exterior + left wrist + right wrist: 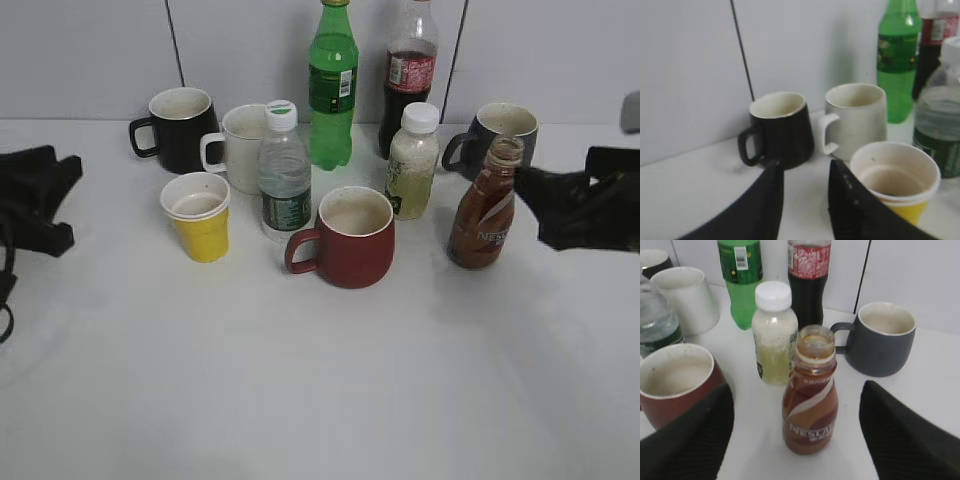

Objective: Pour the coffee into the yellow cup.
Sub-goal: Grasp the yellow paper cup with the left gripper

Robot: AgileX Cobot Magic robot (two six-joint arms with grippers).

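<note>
The brown Nescafe coffee bottle (484, 212) stands upright and uncapped at the right of the table; in the right wrist view (810, 405) it sits between the two wide-open fingers. My right gripper (545, 205) is open just right of the bottle, not touching it; its gap shows in the right wrist view (796, 412). The yellow paper cup (200, 218) with a white rim stands empty at the left. My left gripper (45, 195) is open and empty at the far left; in the left wrist view (805, 172) the cup (896, 180) sits just beyond its right finger.
A red mug (350, 238), water bottle (283, 175), white mug (242, 148), black mug (180, 128), green bottle (332, 85), cola bottle (408, 70), pale drink bottle (412, 162) and grey mug (497, 135) crowd the back. A white wall lies behind.
</note>
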